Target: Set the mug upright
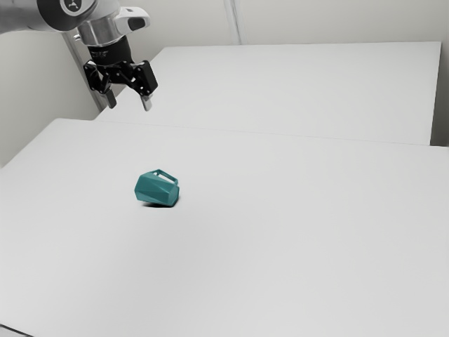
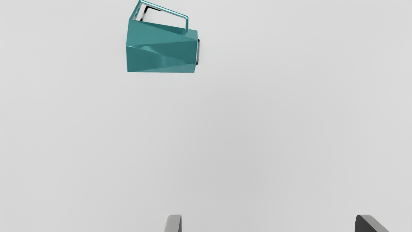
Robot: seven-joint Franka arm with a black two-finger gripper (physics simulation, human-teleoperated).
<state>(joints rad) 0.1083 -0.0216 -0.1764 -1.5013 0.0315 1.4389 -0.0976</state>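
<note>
The mug (image 1: 156, 189) lies on its side on the table (image 1: 280, 246), so the gripper (image 1: 130, 107), raised with fingers (image 2: 173, 224) spread, should centre over the mug, close gently clear of the handle (image 2: 165, 9), lift, and turn it base-down before release.

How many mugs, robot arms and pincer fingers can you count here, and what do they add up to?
Teal mug, lying on its side: 1
Robot arm: 1
Fingers on the open pincer: 2
Total: 4
</note>
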